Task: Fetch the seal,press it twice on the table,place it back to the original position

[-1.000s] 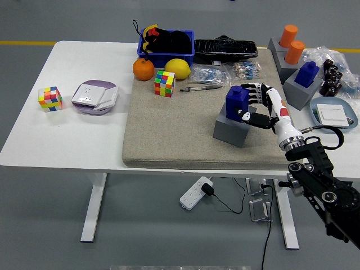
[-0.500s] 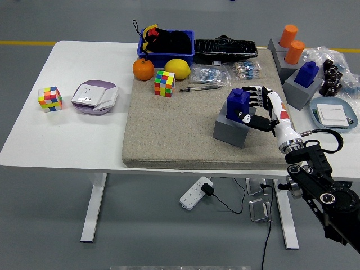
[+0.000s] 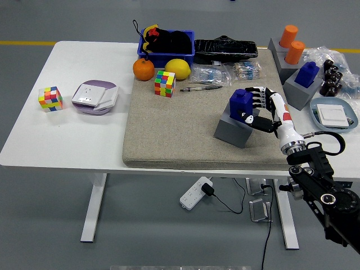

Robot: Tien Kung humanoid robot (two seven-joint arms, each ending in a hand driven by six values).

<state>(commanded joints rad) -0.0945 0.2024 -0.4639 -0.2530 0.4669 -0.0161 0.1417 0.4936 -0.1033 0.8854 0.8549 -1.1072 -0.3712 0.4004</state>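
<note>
A blue seal (image 3: 242,103) stands in its grey block holder (image 3: 229,130) on the right part of the beige mat (image 3: 169,129). My right hand (image 3: 251,106) comes in from the lower right and is shut on the blue seal. Its fingers (image 3: 256,93) wrap the far side and the thumb presses the near side. The seal's lower part is still inside the holder, leaning slightly to the right. The left arm does not show.
A second blue seal (image 3: 307,73) in a grey holder and two orange seals (image 3: 291,44) stand at the right rear. A Rubik's cube (image 3: 165,83), orange (image 3: 143,69), lemon (image 3: 177,68), pen (image 3: 201,88) and blue basket (image 3: 166,56) line the mat's back. A blue dish (image 3: 333,115) lies right of my hand.
My right hand, closed on the blue seal, has shifted slightly to the right, carrying the seal's top with it. The grey holder has also tilted slightly to the right. Nothing else has moved.
</note>
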